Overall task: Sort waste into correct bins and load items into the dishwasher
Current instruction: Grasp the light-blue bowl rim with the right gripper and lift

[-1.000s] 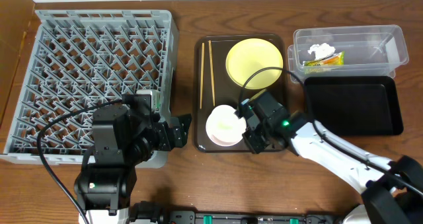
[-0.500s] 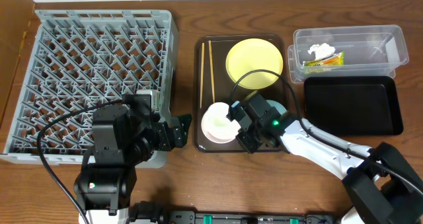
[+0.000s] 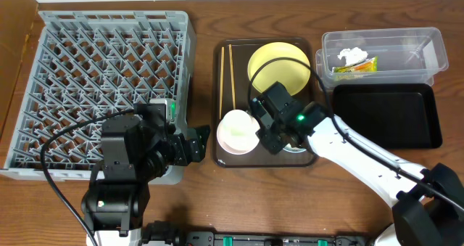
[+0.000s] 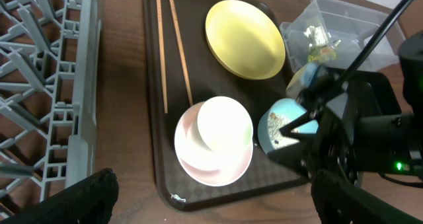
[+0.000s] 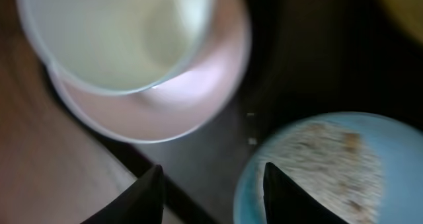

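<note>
The left arm's fingers hang spread wide and empty over the wooden worktop, at the near edge of the dark brown rectangular serving tray. Straight ahead of them on that tray, a round white bowl sits in a shallow pale pink dish. Off to their left is a corner of the large square grey plastic dish rack.

The right arm's fingers are partly parted and hold nothing, poised above bare tray floor. The white bowl lies ahead and to their left. The round light blue bowl lies just to their right, with beige rice-like food scraps scattered across its bottom.

Farther up the tray, two thin wooden chopsticks lie side by side beyond the white bowl. A round yellow plate rests beyond the right arm's fingers.

Farthest out, well to the right of both sets of fingers, a clear plastic rectangular tub holds a crumpled white tissue and a green-yellow snack wrapper. A shallow black rectangular tray sits just beside the tub on the worktop.
</note>
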You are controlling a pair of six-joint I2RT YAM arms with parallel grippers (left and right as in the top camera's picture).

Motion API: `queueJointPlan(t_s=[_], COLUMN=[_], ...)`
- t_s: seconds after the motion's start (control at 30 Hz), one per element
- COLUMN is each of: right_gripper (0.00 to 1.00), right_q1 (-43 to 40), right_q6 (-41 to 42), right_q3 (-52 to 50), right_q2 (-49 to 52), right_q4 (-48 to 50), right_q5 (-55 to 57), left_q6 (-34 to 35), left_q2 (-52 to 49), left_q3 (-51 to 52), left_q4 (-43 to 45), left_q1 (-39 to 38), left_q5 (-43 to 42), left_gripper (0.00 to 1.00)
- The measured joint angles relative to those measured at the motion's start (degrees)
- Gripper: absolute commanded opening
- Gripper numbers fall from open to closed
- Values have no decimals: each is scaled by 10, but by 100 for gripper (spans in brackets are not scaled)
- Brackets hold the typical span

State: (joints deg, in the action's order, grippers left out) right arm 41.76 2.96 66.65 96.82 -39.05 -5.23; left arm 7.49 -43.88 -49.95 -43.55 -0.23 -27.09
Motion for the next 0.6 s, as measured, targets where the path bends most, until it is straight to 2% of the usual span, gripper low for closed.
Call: queueJointPlan(t_s=[0.13, 0.23, 0.37, 0.4, 0.6], right_gripper=[40, 34, 5, 1, 1], right_q1=[-3, -3, -3, -3, -5], right_q6=[22, 36, 53, 62, 109], right_q3=[0, 0, -1, -2, -1], right_q2=[4, 24, 83, 97, 90], right_q4=[3, 8, 11, 10, 8], right_q5=[25, 38, 49, 50, 81], left_q6=[0, 0, 0, 0, 0], left_q2=[0, 0, 0, 0, 0], left_q3=[0, 0, 0, 0, 0], left_q4=[0, 0, 0, 0, 0], left_q1=[0, 0, 0, 0, 0], left_q5=[0, 0, 0, 0, 0], left_gripper=[94, 95, 94, 95, 94])
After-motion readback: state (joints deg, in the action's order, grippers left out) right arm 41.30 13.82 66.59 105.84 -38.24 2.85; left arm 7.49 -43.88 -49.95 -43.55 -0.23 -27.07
